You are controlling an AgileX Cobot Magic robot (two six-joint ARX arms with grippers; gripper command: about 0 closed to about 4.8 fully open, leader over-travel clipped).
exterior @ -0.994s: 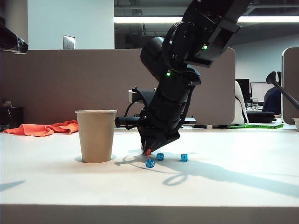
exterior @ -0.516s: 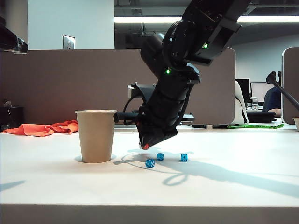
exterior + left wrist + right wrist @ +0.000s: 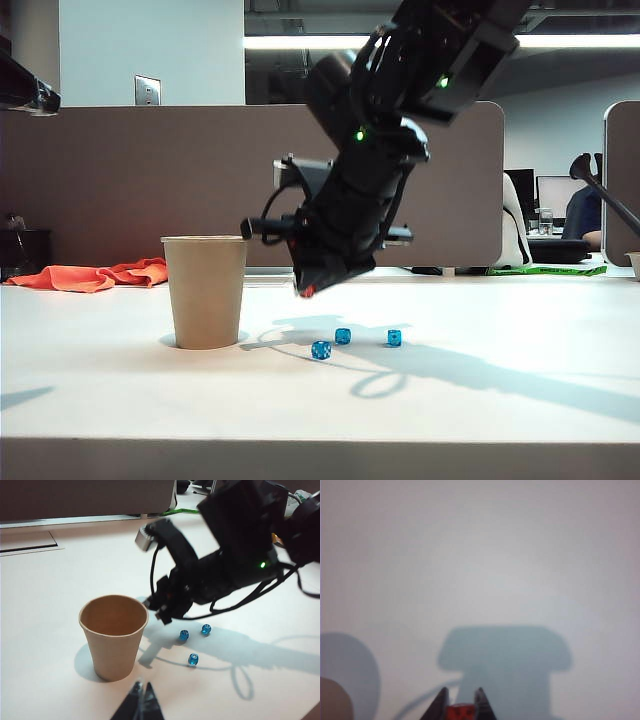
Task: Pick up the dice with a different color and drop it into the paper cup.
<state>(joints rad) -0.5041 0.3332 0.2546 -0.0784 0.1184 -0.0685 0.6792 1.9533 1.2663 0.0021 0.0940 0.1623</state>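
Observation:
The tiny red dice [image 3: 461, 712] is pinched between the fingers of my right gripper [image 3: 460, 696], which is shut on it. In the exterior view the right gripper [image 3: 308, 290] hangs above the table with the red dice [image 3: 309, 291] at its tip. It is right of the paper cup [image 3: 205, 292], with its tip below the rim. The tan paper cup [image 3: 114, 637] stands upright and looks empty. My left gripper [image 3: 142, 686] is shut on nothing, higher than the cup's rim, on the near side of the cup.
Three blue dice [image 3: 321, 350] [image 3: 343, 336] [image 3: 394, 338] lie on the white table, below and right of the right gripper. An orange cloth [image 3: 95, 275] lies at the back left. A partition wall stands behind the table.
My right gripper has lifted from the table surface with the red dice in it, rising to below the cup's rim. The blue dice, the cup and the left gripper have not moved.

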